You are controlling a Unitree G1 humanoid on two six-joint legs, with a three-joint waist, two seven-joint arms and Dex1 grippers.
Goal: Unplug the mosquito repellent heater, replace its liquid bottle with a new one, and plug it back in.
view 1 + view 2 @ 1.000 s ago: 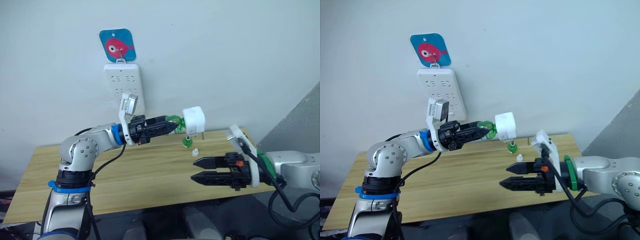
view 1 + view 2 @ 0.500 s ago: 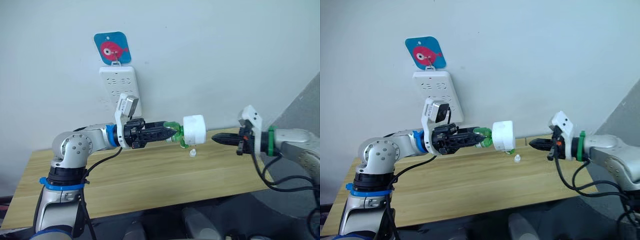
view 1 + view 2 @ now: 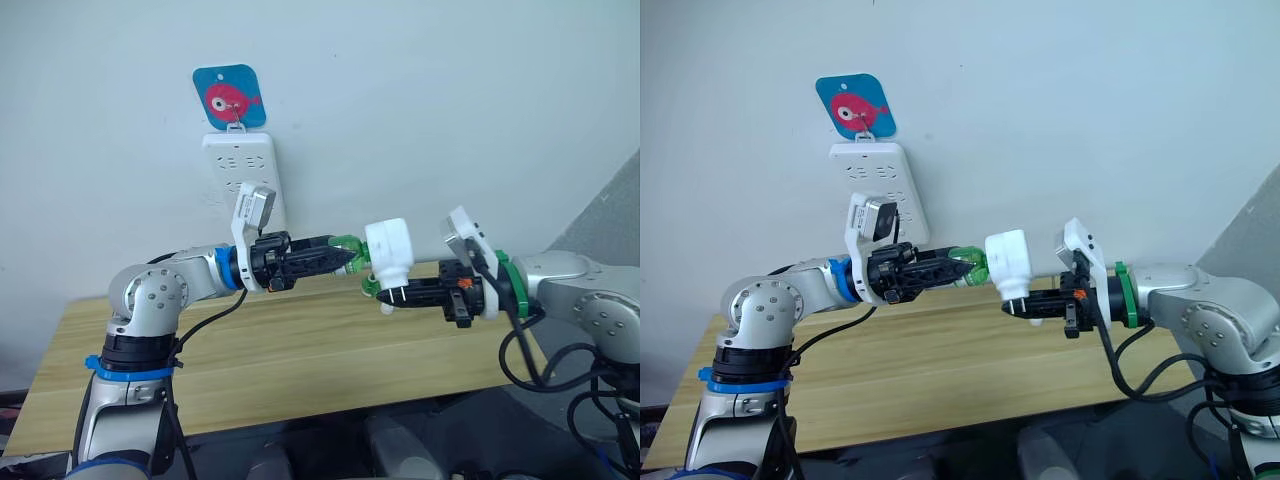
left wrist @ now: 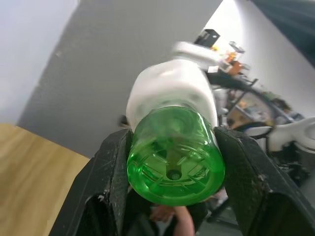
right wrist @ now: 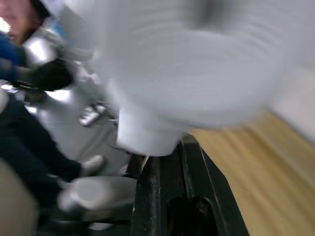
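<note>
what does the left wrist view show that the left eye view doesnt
Left wrist view alone: the round underside of the green bottle, clamped between the left end effector's black fingers. Left eye view alone: the wall power strip and the fish hook above it. Both: the white heater, the bottle, the wooden table.

White mosquito repellent heater [image 3: 389,250] showing translucent green bottle [image 4: 175,162], black gripper fingers [image 4: 114,169], pale wood-grain table [image 3: 280,350], blue tag [image 3: 229,95] bearing pink fish.
</note>
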